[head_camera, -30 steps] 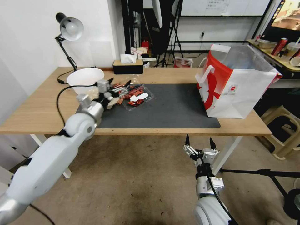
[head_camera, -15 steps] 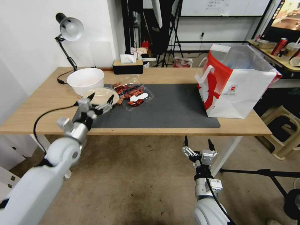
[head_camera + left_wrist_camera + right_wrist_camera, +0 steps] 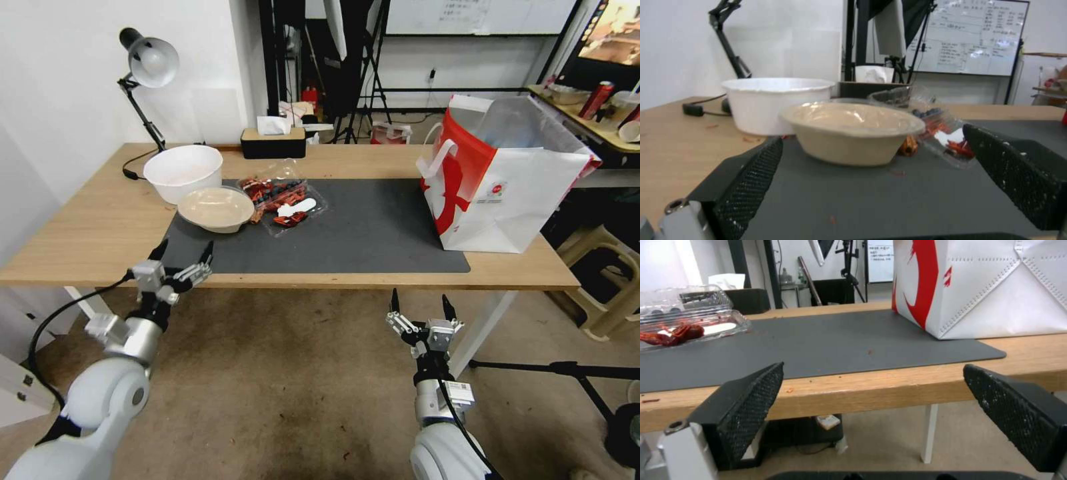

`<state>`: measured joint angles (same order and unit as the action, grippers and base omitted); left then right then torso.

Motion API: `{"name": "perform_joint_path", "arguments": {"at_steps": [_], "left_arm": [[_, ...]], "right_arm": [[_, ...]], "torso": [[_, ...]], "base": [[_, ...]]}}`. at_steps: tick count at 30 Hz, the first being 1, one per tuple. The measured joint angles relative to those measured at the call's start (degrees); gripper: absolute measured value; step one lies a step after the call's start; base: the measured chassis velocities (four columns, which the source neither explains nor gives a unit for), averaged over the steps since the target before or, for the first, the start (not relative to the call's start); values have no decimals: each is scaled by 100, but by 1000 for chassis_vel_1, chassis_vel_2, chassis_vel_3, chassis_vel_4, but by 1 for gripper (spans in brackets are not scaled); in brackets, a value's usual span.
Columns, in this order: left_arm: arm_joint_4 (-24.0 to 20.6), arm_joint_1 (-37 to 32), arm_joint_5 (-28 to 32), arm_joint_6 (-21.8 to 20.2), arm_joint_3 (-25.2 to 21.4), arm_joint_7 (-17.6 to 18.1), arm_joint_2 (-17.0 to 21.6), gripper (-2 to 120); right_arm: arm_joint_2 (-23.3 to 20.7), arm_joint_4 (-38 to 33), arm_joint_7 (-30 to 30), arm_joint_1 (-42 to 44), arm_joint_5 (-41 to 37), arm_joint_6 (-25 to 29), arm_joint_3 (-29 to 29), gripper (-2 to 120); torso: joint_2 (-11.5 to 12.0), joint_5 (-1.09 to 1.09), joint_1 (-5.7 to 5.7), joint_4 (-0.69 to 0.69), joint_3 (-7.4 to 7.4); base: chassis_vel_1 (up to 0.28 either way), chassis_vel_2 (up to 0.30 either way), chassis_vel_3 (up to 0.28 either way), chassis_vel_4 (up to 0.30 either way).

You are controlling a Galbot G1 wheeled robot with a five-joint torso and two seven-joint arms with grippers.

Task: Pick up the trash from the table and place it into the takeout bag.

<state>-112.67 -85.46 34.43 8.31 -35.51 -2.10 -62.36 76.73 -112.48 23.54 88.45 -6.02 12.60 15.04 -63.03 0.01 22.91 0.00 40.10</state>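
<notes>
Fingers released on my left gripper (image 3: 181, 256) at the counter's (image 3: 87, 233) near edge, before the beige bowl (image 3: 215, 209); right gripper (image 3: 419, 309) likewise released.

Beige bowl (image 3: 217, 208) is sitting ahead of the left gripper's black cross-hatched fingers (image 3: 751, 180), white bowl (image 3: 183, 171) behind it. Dark grey mat (image 3: 360, 227) is lying on light wood table (image 3: 80, 233). Takeout bag (image 3: 503, 193) is showing white with red panels.

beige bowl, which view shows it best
The left wrist view: the beige bowl sits close between the open left gripper's fingers, side and film-covered top visible. The head view shows it smaller, from above.
</notes>
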Motion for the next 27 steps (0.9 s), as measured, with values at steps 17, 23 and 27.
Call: {"name": "perform_joint_path", "arguments": {"at_steps": [17,23,27], "left_arm": [[208,-443,-366,472,-14,-175,-374,100],[202,-287,-360,406,110,-126,-311,100],[141,-20,-75,151,342,20,-204,100]], "right_arm": [[-71,11,0,25,-63,57,-9,100],[-60,24,-2,22,-55,61,-14,100],[-33,32,-3,19,-38,61,-22,100]], "torso": [[0,-1,1,1,1],[0,-1,1,0,1],[0,-1,1,0,1]], "base": [[0,0,0,0],[0,0,0,0],[0,0,0,0]]}}
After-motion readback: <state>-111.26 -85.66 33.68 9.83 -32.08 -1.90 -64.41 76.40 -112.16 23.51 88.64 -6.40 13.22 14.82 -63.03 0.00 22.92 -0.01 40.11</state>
